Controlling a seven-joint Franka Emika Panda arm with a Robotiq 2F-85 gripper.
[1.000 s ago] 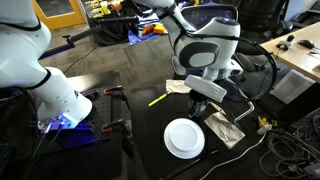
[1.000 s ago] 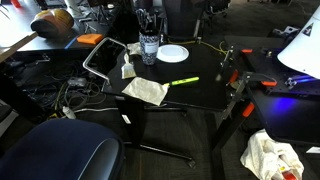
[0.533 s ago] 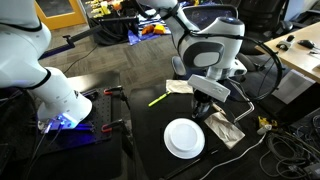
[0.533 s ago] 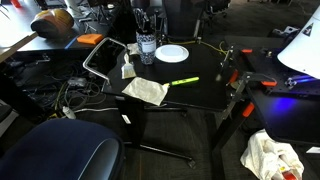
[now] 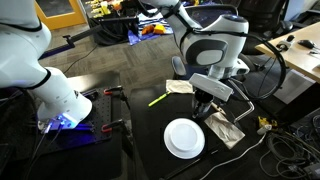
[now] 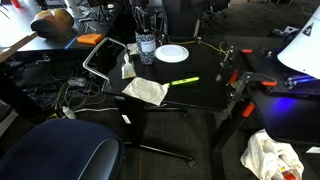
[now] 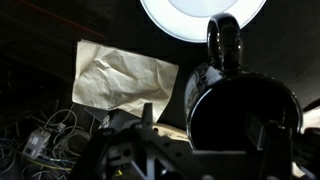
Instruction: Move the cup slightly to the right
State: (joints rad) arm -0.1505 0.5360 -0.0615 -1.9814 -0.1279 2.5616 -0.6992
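The cup (image 7: 240, 105) is dark, nearly black, with a handle (image 7: 222, 40) pointing toward the white plate (image 7: 200, 18). In the wrist view only its wall is between my gripper's (image 7: 210, 125) fingers, one finger being inside the cup. The left finger (image 7: 148, 118) stands clear of the cup wall with a gap, so the gripper is open around the cup wall. In an exterior view the cup (image 6: 147, 46) stands on the black table (image 6: 205, 95) beside the plate (image 6: 172, 53), under the gripper (image 6: 147, 26). From the opposite side the cup shows beside the plate.
A crumpled brown paper (image 7: 120, 78) lies beside the cup, seen also as paper (image 5: 226, 129) near the plate (image 5: 184, 138). A yellow marker (image 5: 157, 98) lies mid-table. Cables hang off the table edge (image 6: 75, 95). A red clamp (image 6: 225, 62) grips the far side.
The jaws have spread apart from a tight grip on the cup. The arm has shifted a little, and the cup with it; the plate stays in place.
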